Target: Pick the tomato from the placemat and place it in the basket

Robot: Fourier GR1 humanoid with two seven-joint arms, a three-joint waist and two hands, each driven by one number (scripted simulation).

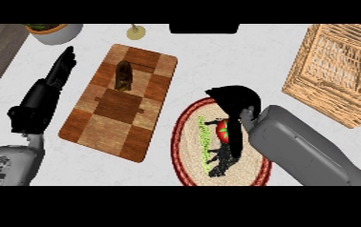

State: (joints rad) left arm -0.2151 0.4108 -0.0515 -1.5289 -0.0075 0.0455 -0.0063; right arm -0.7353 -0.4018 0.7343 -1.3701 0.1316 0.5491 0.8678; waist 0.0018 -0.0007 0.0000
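Note:
A red tomato [223, 130] with a green stalk lies on the round woven placemat [189, 145] with a red rim, near the lower middle of the head view. My right hand [236, 101] hangs directly over it, fingers curled downward around the tomato's right side, hiding part of it. The wicker basket [330, 73] stands at the right edge, some distance up and right of the hand. My left hand [49, 90] rests at the left with straight fingers pointing up, holding nothing.
A checkered wooden cutting board [106, 121] lies left of the placemat with a small dark brown object [124, 76] on it. A pot with a plant [53, 30] and a small yellowish object [136, 30] stand at the back left.

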